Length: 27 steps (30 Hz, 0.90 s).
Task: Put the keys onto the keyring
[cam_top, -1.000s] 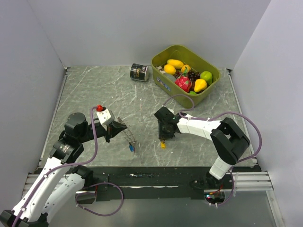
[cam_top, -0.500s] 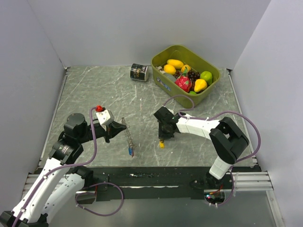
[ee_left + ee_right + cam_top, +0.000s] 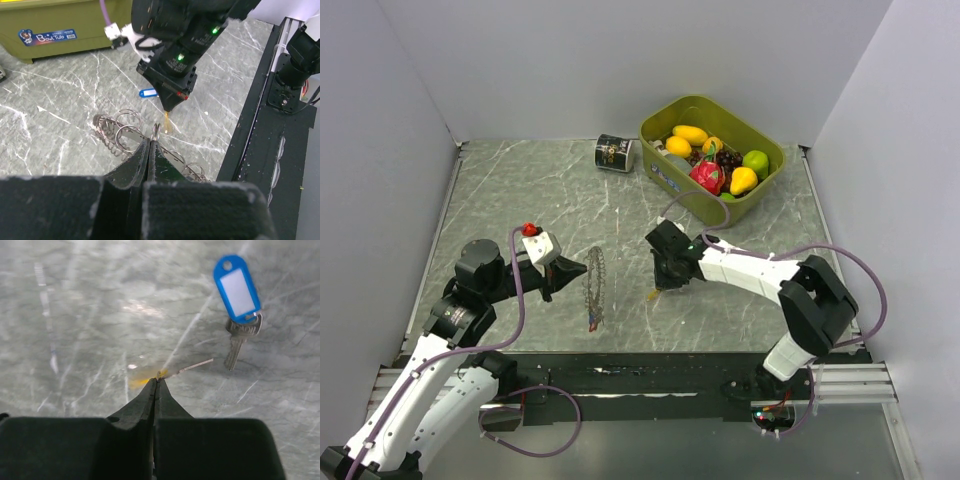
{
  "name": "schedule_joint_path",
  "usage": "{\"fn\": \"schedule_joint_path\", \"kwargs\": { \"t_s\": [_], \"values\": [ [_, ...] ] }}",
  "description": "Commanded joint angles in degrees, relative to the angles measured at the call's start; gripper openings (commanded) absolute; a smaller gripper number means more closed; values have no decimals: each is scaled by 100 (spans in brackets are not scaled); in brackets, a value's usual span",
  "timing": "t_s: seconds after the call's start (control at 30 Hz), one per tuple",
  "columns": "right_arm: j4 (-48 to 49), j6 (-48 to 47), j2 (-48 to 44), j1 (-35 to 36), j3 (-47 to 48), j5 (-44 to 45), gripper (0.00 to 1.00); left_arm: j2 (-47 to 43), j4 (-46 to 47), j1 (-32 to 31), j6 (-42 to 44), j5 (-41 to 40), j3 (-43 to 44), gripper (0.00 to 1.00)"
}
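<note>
Black-fingered left gripper (image 3: pixel 572 270), on an arm extended toward 2 o'clock, is clamped on the keyring (image 3: pixel 594 285), which it holds on edge near the tabletop's centre. The right gripper (image 3: pixel 658 290), on an arm folded in toward 9 o'clock, points down with its fingertips pinched on a yellow-tagged key (image 3: pixel 166 126), at 3 o'clock of the ring and apart from it. The tabletop (image 3: pixel 520 190) is grey-green marble, between pale grey walls. A blue-tagged key (image 3: pixel 237 287) hangs at 6 o'clock of the ring. A black can (image 3: pixel 614 153) and a fruit-filled green tub (image 3: pixel 760 195) sit at 12 to 1 o'clock.
</note>
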Motion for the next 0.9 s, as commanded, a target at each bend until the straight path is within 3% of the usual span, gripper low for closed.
{"fn": "schedule_joint_path", "kwargs": {
  "t_s": [0.0, 0.17, 0.37, 0.87],
  "values": [
    [-31, -496, -547, 165, 291, 99, 0, -68, 240, -25, -25, -31, 95, 1],
    [628, -909, -1293, 200, -7, -280, 0, -34, 258, -25, -42, -22, 104, 1],
    [1699, -1480, -2023, 192, -350, -1527, 0, 28, 346, -16, -95, -66, 121, 1],
    [2369, -2367, -3544, 174, -281, -3750, 0, -16, 706, -25, -315, 30, 16, 1]
  ]
}}
